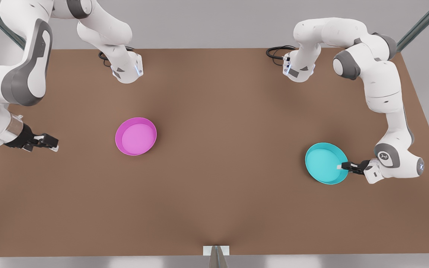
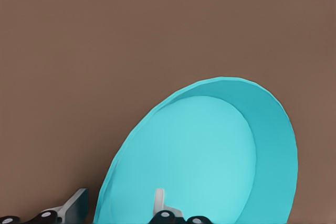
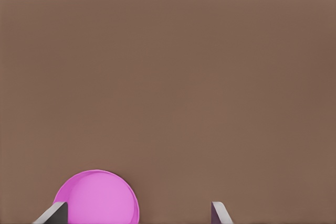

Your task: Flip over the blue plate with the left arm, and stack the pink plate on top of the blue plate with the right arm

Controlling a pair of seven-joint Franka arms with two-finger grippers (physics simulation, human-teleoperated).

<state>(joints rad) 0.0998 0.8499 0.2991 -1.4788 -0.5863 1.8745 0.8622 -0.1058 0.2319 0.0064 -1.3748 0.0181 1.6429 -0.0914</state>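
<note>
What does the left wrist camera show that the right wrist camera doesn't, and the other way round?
The left wrist view alone shows the blue plate, hollow side toward the camera, with the left gripper straddling its rim: one finger inside the plate, the other outside.

The right wrist view alone shows the pink plate lying some way ahead of the open right gripper, untouched, plus a grey strip of background beyond the table's far edge.

Both share the brown table and the tips of that arm's own gripper fingers.

Bare table (image 1: 222, 149) between pink plate (image 1: 136, 136) and blue plate (image 1: 326, 163).
</note>
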